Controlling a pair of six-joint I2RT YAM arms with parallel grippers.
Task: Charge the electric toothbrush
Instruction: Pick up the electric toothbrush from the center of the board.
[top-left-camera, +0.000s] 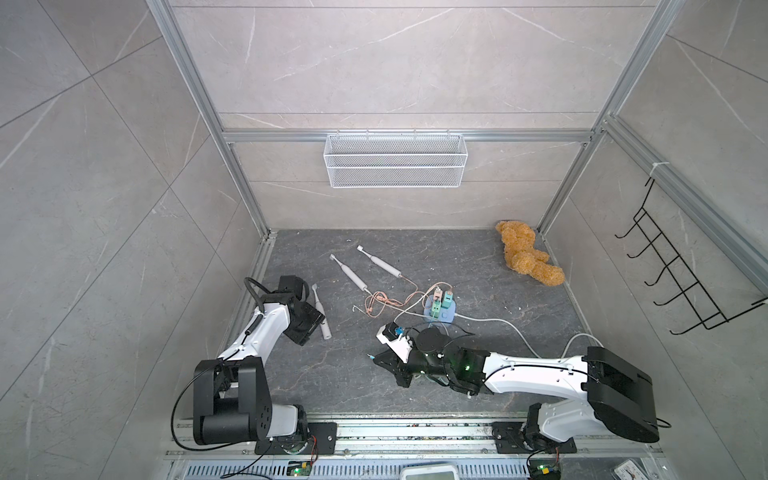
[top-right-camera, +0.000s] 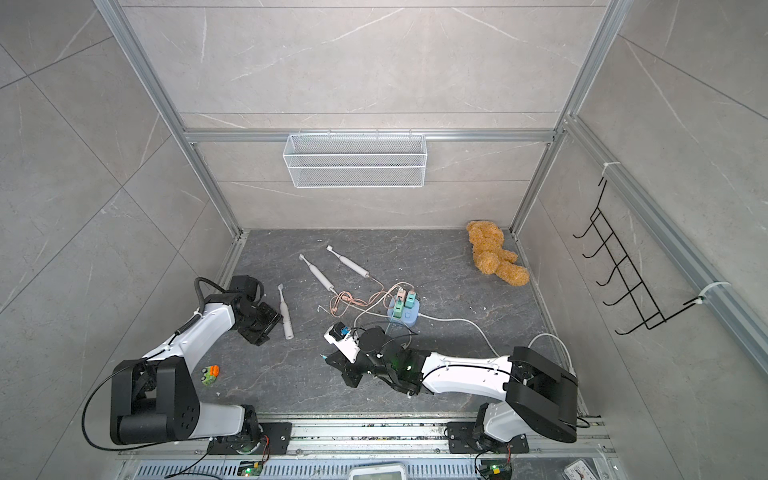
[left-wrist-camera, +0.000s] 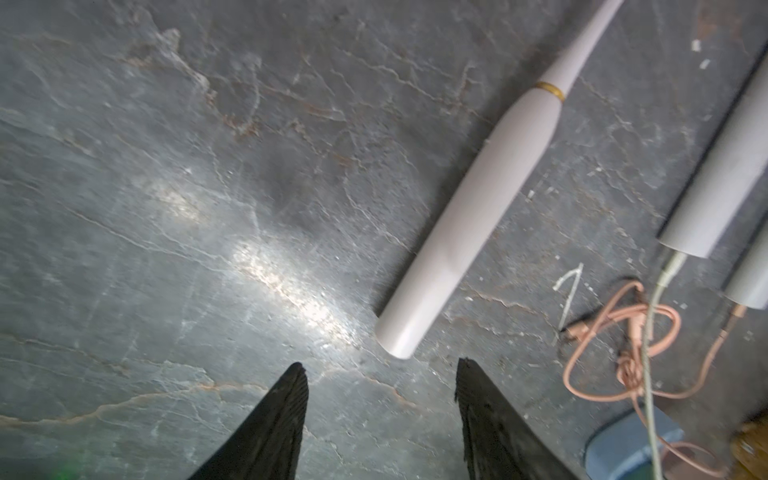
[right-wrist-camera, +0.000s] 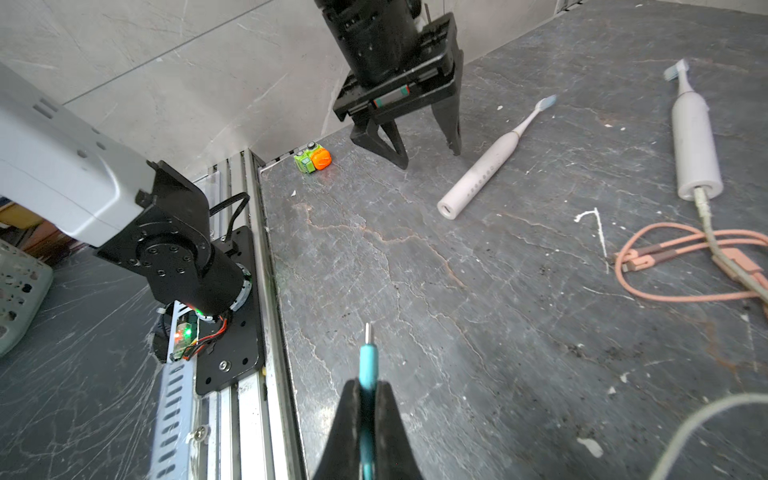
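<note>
- The right pincer (right-wrist-camera: 368, 384) is clamped on a small, stiff teal charging plug (right-wrist-camera: 367, 353), metal tip forward.
- Farther out, the left pincer (right-wrist-camera: 430, 160) stands apart-jawed and empty beside the white toothbrush (right-wrist-camera: 482, 176), which lies flat on the surface (right-wrist-camera: 457, 332).
- It looks light, rigid, smooth and likely to roll; the thick handle suits gripping, leaving the socket end clear.
- Beyond, a plugged toothbrush (right-wrist-camera: 694, 141) already carries a cable.

the left arm (top-left-camera: 266, 328) reaches forward on its own side, with the wrist bent downward. the left gripper (left-wrist-camera: 380, 363) points down, its jaws apart and nothing between them. the right arm (top-left-camera: 536, 370) stretches low toward the middle. the right gripper (right-wrist-camera: 368, 388) is closed on a teal plug (right-wrist-camera: 368, 359).
</note>
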